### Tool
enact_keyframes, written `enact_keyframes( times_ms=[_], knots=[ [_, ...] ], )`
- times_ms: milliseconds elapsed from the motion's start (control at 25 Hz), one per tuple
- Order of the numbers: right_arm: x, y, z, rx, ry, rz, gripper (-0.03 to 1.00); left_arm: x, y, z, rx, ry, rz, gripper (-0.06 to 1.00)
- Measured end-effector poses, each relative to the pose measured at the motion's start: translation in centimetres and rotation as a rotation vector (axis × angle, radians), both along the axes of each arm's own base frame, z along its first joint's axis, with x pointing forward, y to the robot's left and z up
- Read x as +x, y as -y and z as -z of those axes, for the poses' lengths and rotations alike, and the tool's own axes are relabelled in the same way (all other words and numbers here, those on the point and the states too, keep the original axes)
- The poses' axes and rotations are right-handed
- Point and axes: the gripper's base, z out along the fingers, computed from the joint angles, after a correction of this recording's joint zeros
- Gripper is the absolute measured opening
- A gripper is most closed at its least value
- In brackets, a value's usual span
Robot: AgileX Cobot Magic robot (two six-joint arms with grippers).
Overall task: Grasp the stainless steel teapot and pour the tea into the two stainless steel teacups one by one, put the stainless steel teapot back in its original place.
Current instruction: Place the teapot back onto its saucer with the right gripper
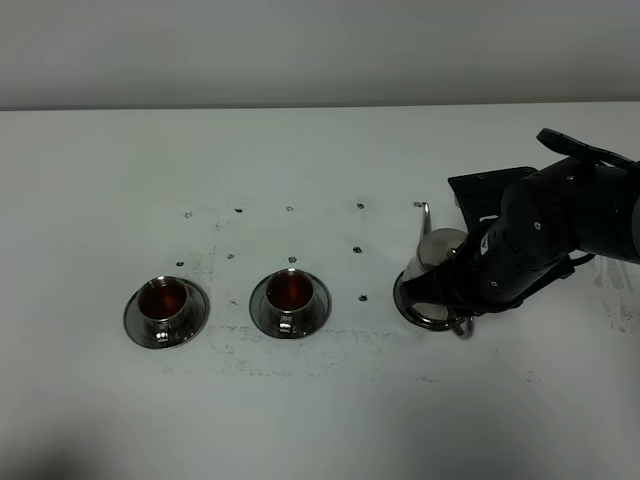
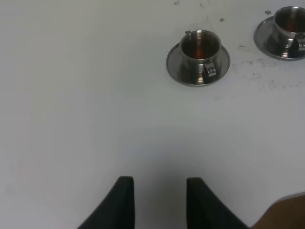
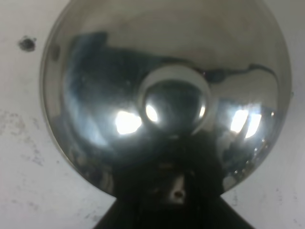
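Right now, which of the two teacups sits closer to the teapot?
The right-hand teacup, beside the teapot; the other teacup stands farther left. Both hold reddish tea.

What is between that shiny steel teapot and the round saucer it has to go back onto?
Nothing visible. The shiny bell-shaped steel teapot appears to be already on its round steel saucer, with the right tool shut at its handle. The two small steel teacups, both holding reddish tea, stand well off to the side.
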Motion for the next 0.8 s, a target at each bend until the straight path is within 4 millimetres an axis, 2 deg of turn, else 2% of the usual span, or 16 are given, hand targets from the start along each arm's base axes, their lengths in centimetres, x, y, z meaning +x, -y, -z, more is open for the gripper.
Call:
enact_keyframes(
  times_ms=[800],
  knots=[
    [0.28,-0.2,0.45,0.0,0.008,-0.025,0.19,0.0,0.0,0.0,0.0,0.0,0.0,0.27]
  ],
)
